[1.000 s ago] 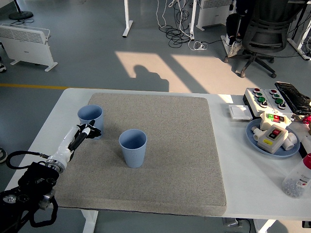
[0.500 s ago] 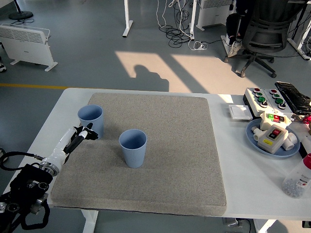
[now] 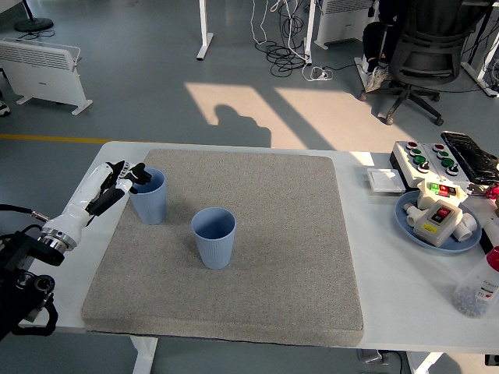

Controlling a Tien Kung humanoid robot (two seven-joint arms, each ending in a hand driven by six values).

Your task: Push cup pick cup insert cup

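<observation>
the grey mat (image 3: 265, 234) lies open over its right half and along its near edge. two blue cups block the left part: one (image 3: 149, 195) near the mat's left edge with the left hand (image 3: 117, 181) at its rim, the other (image 3: 213, 237) nearer the middle. a clutter of boxes and a plate (image 3: 437, 222) crowds the table's right edge.

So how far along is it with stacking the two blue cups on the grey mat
Nothing looks finished: the two cups stand apart and upright on the grey felt mat. In hand: the left hand is at the rim of the far-left blue ribbed plastic cup, fingers beside it; whether they grip it I cannot tell. Left to do: push or lift that cup and insert it into the nearer blue ribbed cup. The right arm is not visible.
</observation>
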